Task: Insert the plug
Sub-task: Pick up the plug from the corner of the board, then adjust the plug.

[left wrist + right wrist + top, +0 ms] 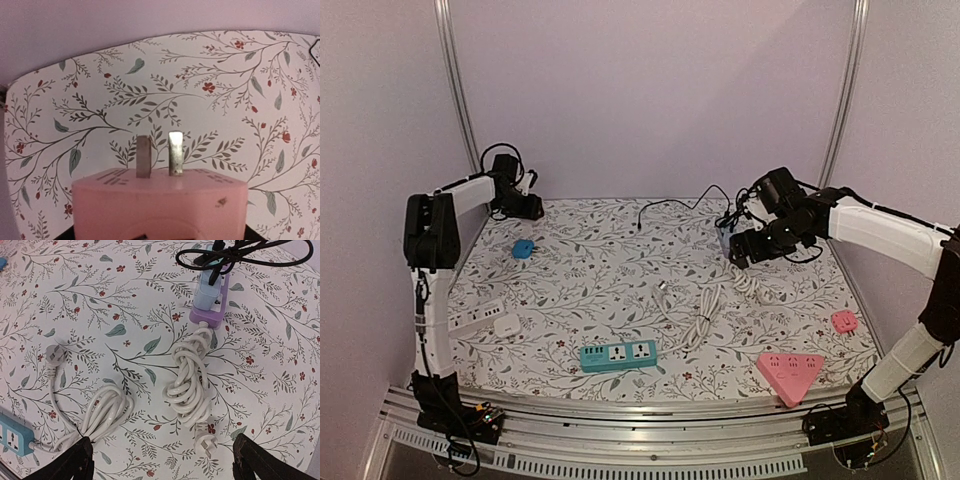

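Pink plug (160, 205) in left jaws, right jaws wide apart

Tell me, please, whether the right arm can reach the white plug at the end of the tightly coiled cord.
Probably yes. The right claw hangs open above the white plug, which lies uncovered on the table. Only its coiled cord lies close and might crowd a finger.

We stretch both arms toward the far side.
Our left gripper (523, 207) sits low at the far-left corner, clamped on a pink plug (160, 205); our right gripper (738, 250) hovers, fingers (75, 462) spread wide.
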Controlling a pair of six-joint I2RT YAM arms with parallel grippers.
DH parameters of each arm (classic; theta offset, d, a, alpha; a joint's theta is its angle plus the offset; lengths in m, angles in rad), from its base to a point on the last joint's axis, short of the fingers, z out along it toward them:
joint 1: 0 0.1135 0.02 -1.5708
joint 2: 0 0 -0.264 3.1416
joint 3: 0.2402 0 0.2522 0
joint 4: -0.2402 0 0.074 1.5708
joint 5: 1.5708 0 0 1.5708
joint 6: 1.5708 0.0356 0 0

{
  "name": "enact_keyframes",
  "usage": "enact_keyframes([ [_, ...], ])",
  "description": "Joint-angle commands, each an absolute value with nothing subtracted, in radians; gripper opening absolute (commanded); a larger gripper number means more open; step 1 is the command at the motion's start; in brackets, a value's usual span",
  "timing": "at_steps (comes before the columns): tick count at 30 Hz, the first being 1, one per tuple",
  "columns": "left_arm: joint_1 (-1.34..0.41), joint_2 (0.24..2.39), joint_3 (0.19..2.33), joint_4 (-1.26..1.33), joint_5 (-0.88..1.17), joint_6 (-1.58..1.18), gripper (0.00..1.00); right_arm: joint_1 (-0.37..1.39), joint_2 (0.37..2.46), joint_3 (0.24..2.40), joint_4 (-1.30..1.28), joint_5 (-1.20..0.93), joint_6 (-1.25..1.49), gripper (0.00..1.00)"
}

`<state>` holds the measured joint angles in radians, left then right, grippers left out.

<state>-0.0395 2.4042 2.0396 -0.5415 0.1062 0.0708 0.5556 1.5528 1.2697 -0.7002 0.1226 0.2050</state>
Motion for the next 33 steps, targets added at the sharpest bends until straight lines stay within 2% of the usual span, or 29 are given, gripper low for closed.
enact_keyframes([
  [1, -0.157, 2.140, 1.928, -0.484, 0.110, 0.065, 0.12, 0.578, 1.474, 1.273, -0.661, 0.072, 0.144, 0.95],
  [5, -0.295, 1.951, 1.832, -0.472, 0.109, 0.008, 0.14, 0.672, 1.367, 1.231, -0.516, 0.075, 0.021, 0.94],
  [11, -0.504, 1.780, 1.806, -0.427, 0.371, -0.234, 0.16, 0.823, 1.255, 1.156, -0.113, 0.104, -0.167, 0.94],
  [16, -0.680, 1.617, 1.680, -0.331, 0.346, -0.267, 0.18, 0.934, 1.285, 1.175, 0.093, 0.141, -0.276, 0.96],
  [21, -0.784, 1.507, 1.604, -0.297, 0.340, -0.284, 0.18, 1.035, 1.333, 1.165, 0.236, 0.175, -0.488, 0.99],
  [27, -0.865, 1.464, 1.569, -0.278, 0.336, -0.323, 0.18, 1.048, 1.371, 1.179, 0.331, 0.165, -0.537, 0.99],
  [33, -0.903, 1.456, 1.547, -0.241, 0.318, -0.340, 0.19, 1.064, 1.386, 1.192, 0.337, 0.145, -0.565, 0.87],
])
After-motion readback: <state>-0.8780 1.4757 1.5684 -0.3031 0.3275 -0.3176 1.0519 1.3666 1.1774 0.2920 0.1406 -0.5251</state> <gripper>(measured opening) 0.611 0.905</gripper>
